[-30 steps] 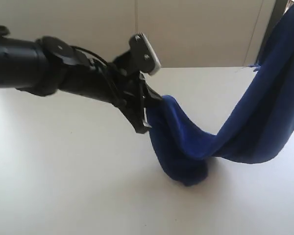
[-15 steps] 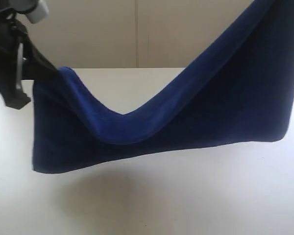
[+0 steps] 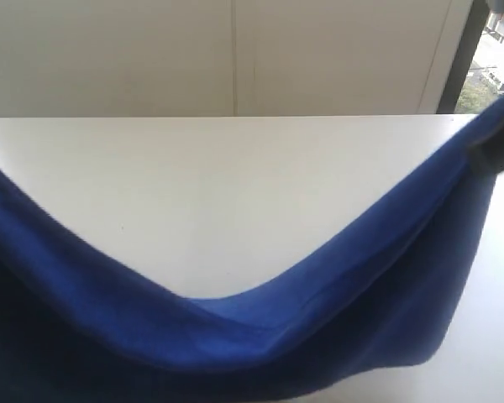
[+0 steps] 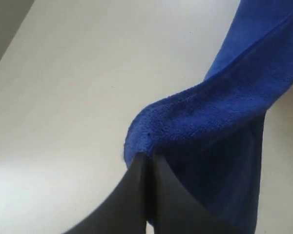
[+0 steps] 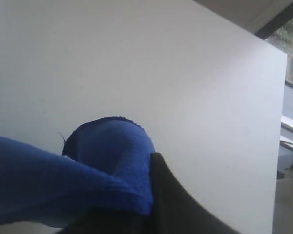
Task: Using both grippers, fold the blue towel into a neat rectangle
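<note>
The blue towel hangs in a sagging band across the lower part of the exterior view, above the white table. My left gripper is shut on one bunched corner of the towel; the exterior view does not show this gripper. My right gripper is shut on the opposite corner, where the towel folds over one black finger. In the exterior view that gripper is a dark blur at the towel's raised right end. The towel's lower edge is cut off by the frame.
The table's far edge meets a pale panelled wall. At the top right a dark post stands beside a window. In the right wrist view the table's side edge runs close by.
The towel has been drawn out wide between the grippers. The left arm has moved off the left of the exterior view, and the towel now hangs lower and nearer the camera.
</note>
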Controlling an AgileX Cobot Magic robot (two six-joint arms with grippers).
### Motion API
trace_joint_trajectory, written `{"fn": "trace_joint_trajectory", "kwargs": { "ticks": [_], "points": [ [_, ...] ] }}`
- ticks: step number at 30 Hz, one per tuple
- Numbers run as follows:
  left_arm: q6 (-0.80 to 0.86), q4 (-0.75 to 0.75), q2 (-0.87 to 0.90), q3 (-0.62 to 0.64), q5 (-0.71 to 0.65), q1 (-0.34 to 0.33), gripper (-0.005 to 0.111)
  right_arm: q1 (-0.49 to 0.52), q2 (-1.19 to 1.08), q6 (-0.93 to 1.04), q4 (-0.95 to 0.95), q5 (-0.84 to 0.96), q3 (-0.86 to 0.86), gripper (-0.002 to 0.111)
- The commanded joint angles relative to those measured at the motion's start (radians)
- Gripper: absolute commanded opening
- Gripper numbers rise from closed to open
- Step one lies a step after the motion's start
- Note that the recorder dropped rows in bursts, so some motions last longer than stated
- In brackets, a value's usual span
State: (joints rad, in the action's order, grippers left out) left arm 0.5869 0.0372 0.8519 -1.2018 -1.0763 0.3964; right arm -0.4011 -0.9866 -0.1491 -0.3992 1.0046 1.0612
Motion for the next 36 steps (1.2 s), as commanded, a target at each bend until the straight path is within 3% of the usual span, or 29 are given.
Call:
{"fn": "trace_joint_trajectory", "kwargs": {
  "ticks": [1, 9, 11, 14, 18, 20, 23, 28, 30, 32, 36],
  "points": [
    [-0.071, -0.037, -0.091, 0.053, -0.058, -0.001, 0.0, 0.003, 0.107, -0.076, -0.019, -0.054, -0.135, 0.0],
    [-0.188, -0.118, -0.163, 0.299, 0.085, -0.001, 0.0, 0.003, 0.176, -0.24, -0.199, -0.075, -0.271, 0.0],
    [-0.23, -0.146, -0.163, 0.391, 0.234, -0.001, 0.0, 0.003, 0.146, -0.325, -0.301, -0.117, -0.302, 0.0],
    [-0.383, -0.317, -0.15, 0.548, 0.552, -0.001, 0.0, 0.003, 0.062, -0.497, -0.483, -0.224, -0.327, 0.0],
    [-0.443, -0.456, -0.044, 0.653, 0.821, -0.006, 0.0, 0.004, -0.107, -0.703, -0.694, -0.295, -0.329, 0.0],
    [-0.461, -0.478, 0.052, 0.665, 0.957, -0.047, 0.0, 0.014, -0.206, -0.866, -0.84, -0.301, -0.329, 0.0],
    [-0.461, -0.471, 0.224, 0.665, 1.175, -0.172, 0.0, 0.056, -0.357, -1.104, -1.036, -0.404, -0.329, 0.0],
    [-0.457, -0.444, 0.425, 0.665, 1.509, -0.303, 0.0, 0.128, -0.548, -1.447, -1.319, -0.405, -0.297, 0.0],
    [-0.45, -0.387, 0.547, 0.647, 1.679, -0.35, 0.0, 0.17, -0.653, -1.582, -1.345, -0.415, -0.254, 0.0],
    [-0.446, -0.331, 0.669, 0.596, 1.748, -0.364, 0.0, 0.203, -0.761, -1.589, -1.345, -0.422, -0.173, 0.0],
    [-0.406, -0.315, 0.842, 0.484, 1.758, -0.364, 0.003, 0.227, -0.887, -1.574, -1.345, -0.462, -0.056, 0.004]
  ]
}}
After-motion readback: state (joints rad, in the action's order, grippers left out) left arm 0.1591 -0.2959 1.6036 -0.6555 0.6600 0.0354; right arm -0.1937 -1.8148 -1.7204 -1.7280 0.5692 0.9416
